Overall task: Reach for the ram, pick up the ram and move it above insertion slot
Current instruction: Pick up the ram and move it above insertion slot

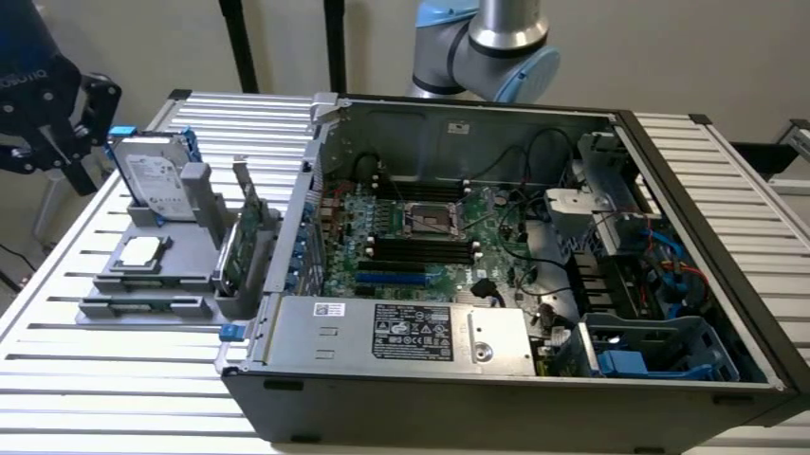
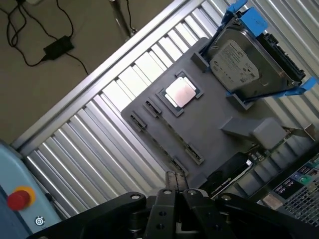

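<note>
Open computer case [image 1: 506,417] on slatted table [image 1: 114,398], grey holder [image 1: 177,281] beside it at the exterior view's left, gripper [image 2: 174,181] above holder, fingers narrow and nearly meeting, ram [image 1: 146,304] a thin strip in holder's front slot, apart from gripper.

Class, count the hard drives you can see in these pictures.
1. The hard drive stands on edge in the gray holder beside the open computer case; its bays may hide others.
</note>
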Controlling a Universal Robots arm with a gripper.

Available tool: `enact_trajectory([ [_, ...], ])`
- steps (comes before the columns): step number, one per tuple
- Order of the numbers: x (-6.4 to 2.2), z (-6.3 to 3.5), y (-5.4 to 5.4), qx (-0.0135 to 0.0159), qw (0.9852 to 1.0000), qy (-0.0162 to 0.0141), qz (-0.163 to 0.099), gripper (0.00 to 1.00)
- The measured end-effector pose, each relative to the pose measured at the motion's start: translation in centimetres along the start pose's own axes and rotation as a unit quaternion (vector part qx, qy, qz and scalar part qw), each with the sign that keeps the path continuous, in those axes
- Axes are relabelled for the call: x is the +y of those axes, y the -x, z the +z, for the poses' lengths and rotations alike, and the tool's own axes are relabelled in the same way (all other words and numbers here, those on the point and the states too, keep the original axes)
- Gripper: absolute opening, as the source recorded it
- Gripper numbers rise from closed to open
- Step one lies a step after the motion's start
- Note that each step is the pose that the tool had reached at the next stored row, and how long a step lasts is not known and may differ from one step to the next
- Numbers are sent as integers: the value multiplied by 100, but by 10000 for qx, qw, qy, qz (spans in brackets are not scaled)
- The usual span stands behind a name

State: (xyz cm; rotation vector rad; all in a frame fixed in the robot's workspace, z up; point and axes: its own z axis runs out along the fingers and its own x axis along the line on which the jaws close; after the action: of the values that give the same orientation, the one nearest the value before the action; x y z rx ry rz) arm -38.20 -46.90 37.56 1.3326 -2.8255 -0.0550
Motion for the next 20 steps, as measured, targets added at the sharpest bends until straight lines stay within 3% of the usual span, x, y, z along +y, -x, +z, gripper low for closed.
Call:
enact_trajectory([
  [5, -1, 1, 0, 18, 9990, 0, -455, 11],
  [10, -1, 3, 0, 36, 9959, 0, -905, 11],
  [15, -1, 7, 0, 53, 9907, -1, -1357, 11],
  [20, -1, 10, 0, 71, 9835, -1, -1808, 11],
])
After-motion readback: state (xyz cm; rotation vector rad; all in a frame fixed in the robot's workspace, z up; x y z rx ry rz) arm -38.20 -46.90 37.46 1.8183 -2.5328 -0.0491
